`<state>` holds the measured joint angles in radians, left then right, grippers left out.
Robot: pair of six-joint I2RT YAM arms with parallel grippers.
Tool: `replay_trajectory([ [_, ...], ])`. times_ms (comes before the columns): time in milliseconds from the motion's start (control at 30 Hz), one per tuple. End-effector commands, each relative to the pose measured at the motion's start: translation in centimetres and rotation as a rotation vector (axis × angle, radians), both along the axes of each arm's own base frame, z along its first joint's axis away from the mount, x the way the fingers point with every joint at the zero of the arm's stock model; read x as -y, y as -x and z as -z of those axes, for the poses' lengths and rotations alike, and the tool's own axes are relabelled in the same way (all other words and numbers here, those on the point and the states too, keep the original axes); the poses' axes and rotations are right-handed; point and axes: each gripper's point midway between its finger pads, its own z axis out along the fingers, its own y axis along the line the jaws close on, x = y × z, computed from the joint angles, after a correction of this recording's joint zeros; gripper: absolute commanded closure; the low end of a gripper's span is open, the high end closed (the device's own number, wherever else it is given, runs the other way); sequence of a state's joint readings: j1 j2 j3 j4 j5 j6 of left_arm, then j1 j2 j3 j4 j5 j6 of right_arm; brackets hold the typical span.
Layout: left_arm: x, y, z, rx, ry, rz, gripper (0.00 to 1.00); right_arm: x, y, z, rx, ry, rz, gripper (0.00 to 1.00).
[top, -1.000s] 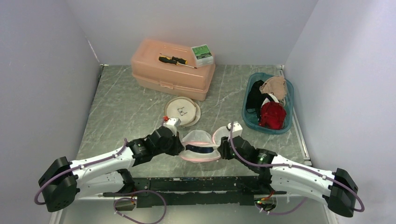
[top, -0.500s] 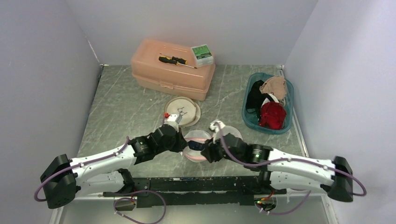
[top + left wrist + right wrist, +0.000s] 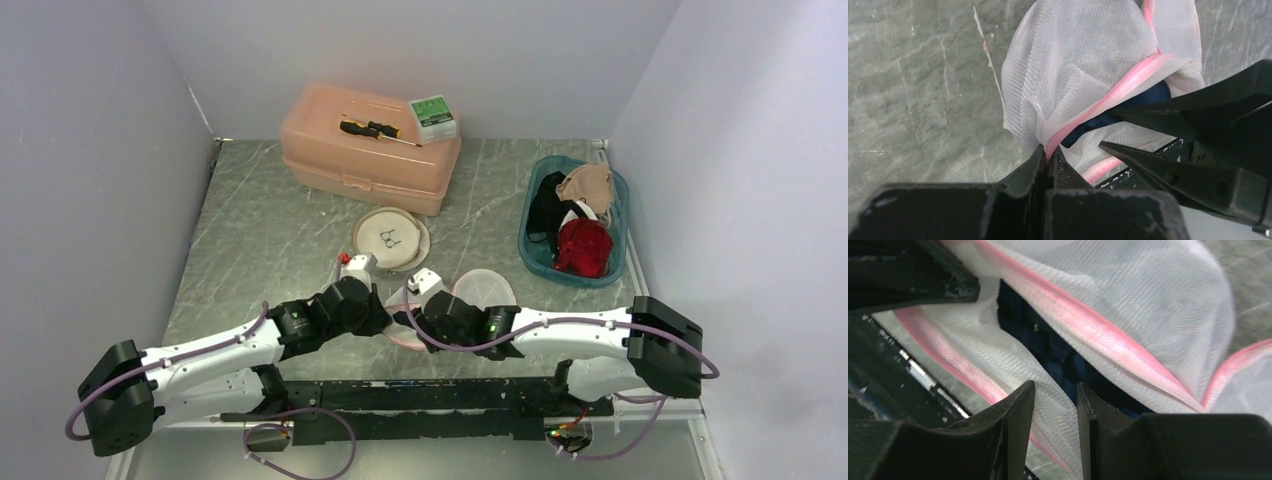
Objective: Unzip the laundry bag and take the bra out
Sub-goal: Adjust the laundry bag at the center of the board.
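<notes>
The white mesh laundry bag point(image 3: 412, 334) with pink trim lies near the table's front edge, its round flap point(image 3: 485, 290) folded open to the right. My left gripper point(image 3: 385, 318) is shut on the bag's pink rim point(image 3: 1098, 107), as the left wrist view point(image 3: 1049, 149) shows. A dark blue bra point(image 3: 1048, 345) shows inside the opening, also in the left wrist view point(image 3: 1088, 127). My right gripper point(image 3: 405, 320) is open, its fingertips point(image 3: 1055, 386) over the mesh at the opening, right next to the left gripper. Both of its fingers point(image 3: 1198, 115) cross the left wrist view.
A peach plastic box point(image 3: 370, 165) at the back carries a screwdriver point(image 3: 375, 129) and a small green box point(image 3: 433, 115). A round beige pouch point(image 3: 390, 238) lies behind the bag. A blue basket point(image 3: 530, 225) of clothes stands at the right. A black rail point(image 3: 420, 395) runs along the front edge.
My right gripper has swung left from the bag's right side to the opening beside the left gripper. The bag's flap still lies open to the right. The left gripper keeps its hold.
</notes>
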<state>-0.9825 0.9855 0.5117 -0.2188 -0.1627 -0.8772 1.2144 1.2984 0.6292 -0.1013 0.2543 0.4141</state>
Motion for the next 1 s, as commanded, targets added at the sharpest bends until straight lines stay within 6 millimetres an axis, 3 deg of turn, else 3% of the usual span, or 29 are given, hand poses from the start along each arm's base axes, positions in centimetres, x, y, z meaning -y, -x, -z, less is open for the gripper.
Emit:
replay_trajectory([
  [0,-0.8,0.8,0.5,-0.035,0.002,-0.025,0.97,-3.1,2.3,-2.3,-0.039,-0.127,-0.155,0.60],
  [133,-1.3,1.0,1.1,-0.044,-0.003,-0.036,0.97,-3.5,5.1,-3.1,-0.093,-0.171,-0.279,0.56],
  [333,-1.6,1.2,2.4,-0.059,-0.021,-0.046,0.97,-3.2,7.2,-3.4,-0.144,-0.164,-0.395,0.52],
  [433,-1.9,1.1,2.8,-0.067,-0.049,-0.055,0.97,-2.7,4.7,-4.4,-0.062,-0.175,-0.260,0.52],
  [533,-2.1,1.1,2.8,-0.069,-0.058,-0.063,0.97,-2.1,1.7,-7.2,0.053,-0.237,-0.100,0.56],
  [633,-2.3,1.2,2.9,-0.069,-0.062,-0.066,0.97,-3.2,0.9,-7.9,0.067,-0.244,-0.080,0.63],
  [800,-2.8,1.3,3.7,-0.090,-0.104,-0.071,0.97,-5.7,0.8,-6.1,0.032,-0.193,-0.121,0.70],
  [967,-3.0,1.8,4.9,-0.117,-0.104,-0.077,0.97,-6.6,0.8,-3.7,0.002,-0.123,-0.142,0.75],
])
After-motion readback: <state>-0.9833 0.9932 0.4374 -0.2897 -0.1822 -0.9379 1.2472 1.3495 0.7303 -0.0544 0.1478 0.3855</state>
